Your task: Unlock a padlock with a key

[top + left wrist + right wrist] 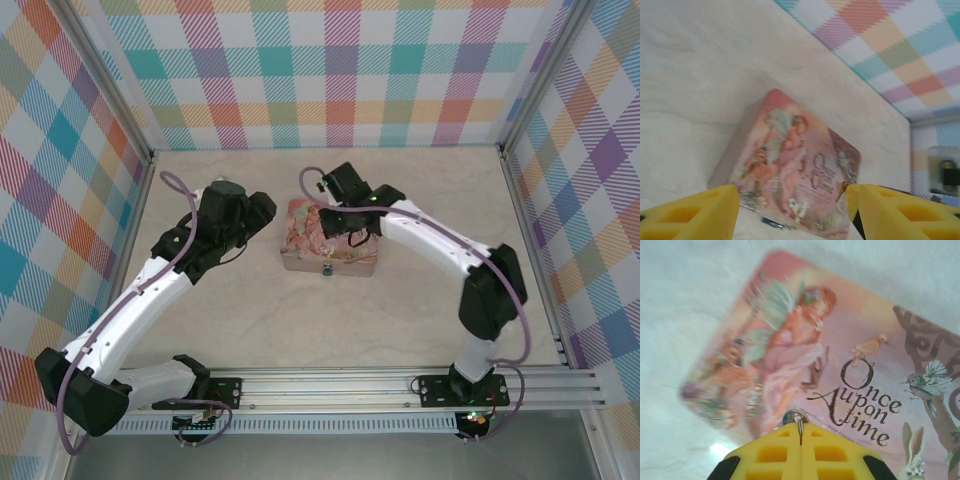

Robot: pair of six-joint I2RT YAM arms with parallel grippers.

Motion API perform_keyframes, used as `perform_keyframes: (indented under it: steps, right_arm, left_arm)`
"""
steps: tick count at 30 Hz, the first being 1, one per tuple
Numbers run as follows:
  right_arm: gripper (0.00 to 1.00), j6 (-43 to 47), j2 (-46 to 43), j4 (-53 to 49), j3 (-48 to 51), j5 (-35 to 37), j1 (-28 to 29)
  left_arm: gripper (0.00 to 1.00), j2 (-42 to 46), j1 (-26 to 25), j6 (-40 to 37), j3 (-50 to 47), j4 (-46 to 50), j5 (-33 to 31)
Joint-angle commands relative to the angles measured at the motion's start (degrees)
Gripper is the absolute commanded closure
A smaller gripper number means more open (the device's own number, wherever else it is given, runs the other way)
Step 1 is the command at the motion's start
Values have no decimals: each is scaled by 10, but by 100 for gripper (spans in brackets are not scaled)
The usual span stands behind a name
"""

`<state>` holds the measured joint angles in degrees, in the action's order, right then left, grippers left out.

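Note:
The tiny blue padlock (pixel 327 270) hangs from the clasp on the near side of the pink pictured tin (pixel 330 245). The left wrist view shows the padlock (pixel 772 223) just below the tin (pixel 790 165). My right gripper (pixel 358 235) hovers over the tin's lid, its yellow fingers (pixel 835 455) pressed together on the thin metal key (pixel 796 419), whose round end sticks out past the tips. My left gripper (pixel 795 215) is open at the tin's left side (pixel 268 212). A thin key-like sliver (pixel 842 190) shows by its right finger; what holds it is unclear.
The tin (pixel 840 355) reads "Once upon a time" and lies flat mid-table. Checked walls (pixel 330 70) close off the back and both sides. The beige tabletop (pixel 330 330) in front of the tin is bare down to the metal rail (pixel 350 385).

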<state>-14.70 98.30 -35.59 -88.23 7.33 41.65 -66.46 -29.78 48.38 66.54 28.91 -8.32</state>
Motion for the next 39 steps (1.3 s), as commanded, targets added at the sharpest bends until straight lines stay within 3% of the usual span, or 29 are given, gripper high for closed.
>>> perform_keyframes:
  steps: [1, 6, 10, 17, 25, 31, 39]
  right_arm:
    - [100, -59, -70, 81, 36, -61, -9]
    - [100, -147, -158, 165, 106, -117, -29]
    - [100, -212, -206, 217, 153, -139, -37]
    - [100, -243, -225, 232, 171, -148, -38]
    - [100, -239, -228, 231, 172, -131, -38]
    - [100, -239, -232, 230, 174, -132, -38]
    - [100, -242, -239, 232, 176, -132, -38]
  left_arm:
    - [37, -10, 6, -80, -23, -124, 117]
    - [38, -25, 3, -90, -51, -256, 223]
    - [40, -41, -1, -71, -65, -326, 265]
    - [43, -77, -24, -71, -49, -363, 309]
    - [48, -100, -52, -78, -40, -359, 313]
    - [60, -111, -58, -79, -34, -354, 314]
    - [70, -118, -59, -82, -26, -341, 311]
